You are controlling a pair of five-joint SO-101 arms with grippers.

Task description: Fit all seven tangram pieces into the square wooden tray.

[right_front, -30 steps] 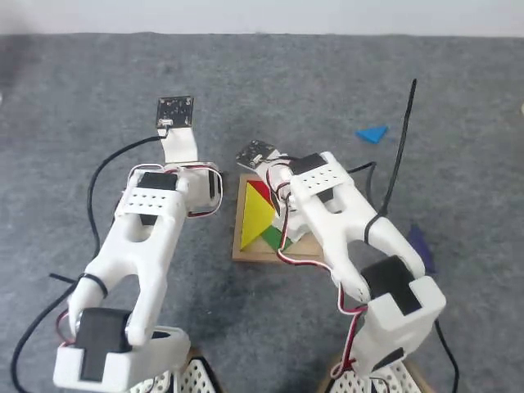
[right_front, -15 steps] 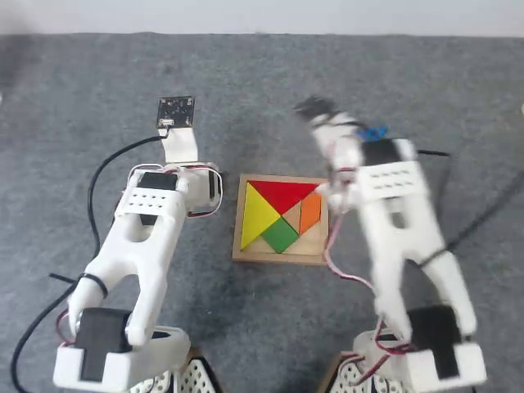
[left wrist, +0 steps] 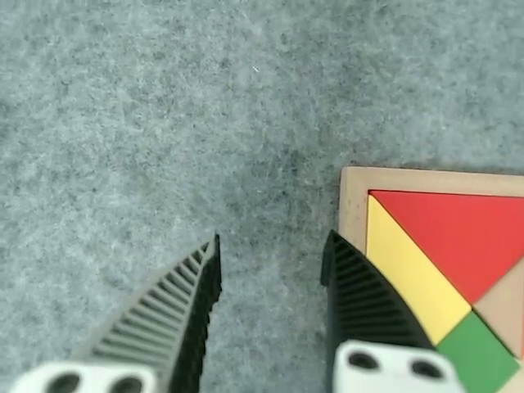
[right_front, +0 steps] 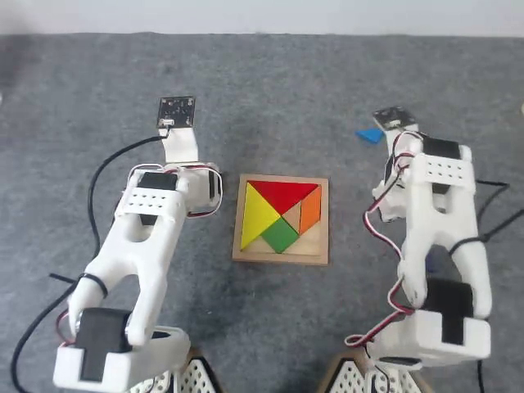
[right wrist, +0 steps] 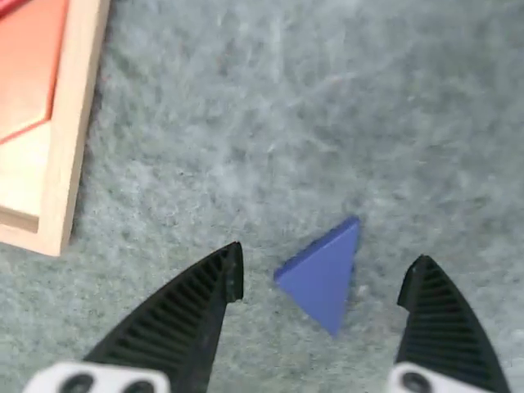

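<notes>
High view: square wooden tray (right_front: 281, 259) sits mid-counter between the two arms. It holds a red triangle (right_front: 282, 195) at the far side, a yellow triangle (right_front: 257, 217) at the left, a green piece (right_front: 281, 236) at the near side and an orange piece (right_front: 310, 211) at the right. The tan patch in the middle could be a piece or bare tray, can't tell.

Change: a second ago the right arm lay across the tray and hid its right half. It has now swung off to the tray's right side, so all four coloured pieces show. Left arm and tray are unchanged.

Right claw (right wrist: 327, 255) is wide open and holds nothing. Its fingers straddle the dark purple triangle (right wrist: 323, 274), which lies flat on the grey counter (right_front: 270, 98) toward the right edge, well apart from the tray. I can't tell whether the fingers touch it.

Left claw (left wrist: 273, 239) is open and empty over bare counter, one finger just beside the tray's far-left corner.

The dark purple piece (right_front: 429, 262) sits near the right edge, mostly hidden under the right arm. A black cable (right_front: 102, 176) loops beside the left arm.
</notes>
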